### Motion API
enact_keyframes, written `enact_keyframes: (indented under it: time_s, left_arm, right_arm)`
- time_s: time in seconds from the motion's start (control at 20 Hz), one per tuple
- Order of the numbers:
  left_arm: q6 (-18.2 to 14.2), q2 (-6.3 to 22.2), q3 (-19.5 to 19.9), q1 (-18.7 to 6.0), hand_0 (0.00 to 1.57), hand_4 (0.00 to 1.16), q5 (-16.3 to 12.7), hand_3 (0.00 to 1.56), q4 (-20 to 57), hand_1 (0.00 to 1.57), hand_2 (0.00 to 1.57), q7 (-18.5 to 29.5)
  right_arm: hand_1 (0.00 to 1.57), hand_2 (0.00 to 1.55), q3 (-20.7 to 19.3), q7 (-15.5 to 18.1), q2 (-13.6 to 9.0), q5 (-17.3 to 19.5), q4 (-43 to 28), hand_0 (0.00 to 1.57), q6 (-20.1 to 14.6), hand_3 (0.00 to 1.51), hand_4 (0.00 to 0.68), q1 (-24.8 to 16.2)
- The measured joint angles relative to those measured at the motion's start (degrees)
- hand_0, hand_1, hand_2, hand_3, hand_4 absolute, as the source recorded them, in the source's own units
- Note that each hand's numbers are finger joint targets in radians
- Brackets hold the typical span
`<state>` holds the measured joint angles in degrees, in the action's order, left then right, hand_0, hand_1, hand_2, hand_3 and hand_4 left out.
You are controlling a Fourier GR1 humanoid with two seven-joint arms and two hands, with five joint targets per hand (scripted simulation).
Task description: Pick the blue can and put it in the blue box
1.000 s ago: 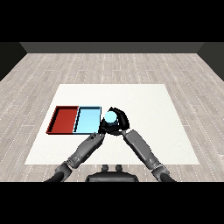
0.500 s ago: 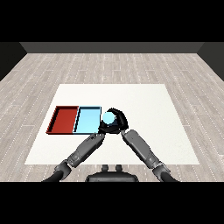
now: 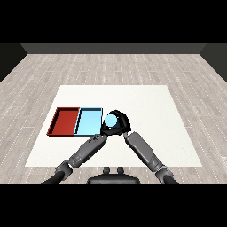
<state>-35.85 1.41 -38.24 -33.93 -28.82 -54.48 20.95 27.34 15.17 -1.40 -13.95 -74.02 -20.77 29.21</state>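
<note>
Table (image 3: 146,102): plain white. Floor (image 3: 113,66): pale grey wood planks, long boards with thin lighter seams. Wall (image 3: 113,48) behind: dark grey.

Red tray (image 3: 64,121): deep red inside, darker rim. Blue tray (image 3: 88,122): light blue inside, dark rim.

Can (image 3: 110,120): light blue, close in shade to the blue tray.

Right hand (image 3: 120,125): black. Left hand (image 3: 106,131): black. Both forearms (image 3: 142,150): mid grey with darker grey bands at the joints.

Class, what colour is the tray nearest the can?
Light blue: the light blue tray, beside the blue can, seen in the head view.
</note>
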Motion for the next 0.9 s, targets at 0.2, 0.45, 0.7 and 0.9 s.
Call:
enact_keyframes:
  time_s: [0.2,0.45,0.7,0.9]
  left_arm:
    - [-0.9,-0.1,0.9,0.1,1.57,1.14,1.2,1.46,0.8,1.57,1.55,0.8]
    - [-1.0,-0.5,2.3,0.3,1.57,1.14,3.4,1.47,0.8,1.57,1.56,-0.2]
    - [-2.0,-0.8,2.0,0.0,1.57,1.14,3.2,1.48,0.8,1.57,1.57,-0.4]
    - [-1.5,-1.0,2.0,-1.1,1.57,1.15,1.4,1.49,2.7,1.57,1.57,0.7]
  right_arm:
    - [1.1,1.19,0.6,1.3,0.2,-1.6,1.3,1.1,-0.6,1.03,0.4,0.7]
    - [0.0,0.0,-0.5,-1.1,0.7,1.7,1.0,0.0,-0.6,0.0,0.0,0.4]
    - [0.0,0.0,-0.9,-1.9,0.7,4.1,0.3,0.0,0.1,0.0,0.0,-1.0]
    - [0.0,0.0,-1.7,-2.4,1.0,4.2,1.4,0.0,0.4,0.0,0.0,0.3]
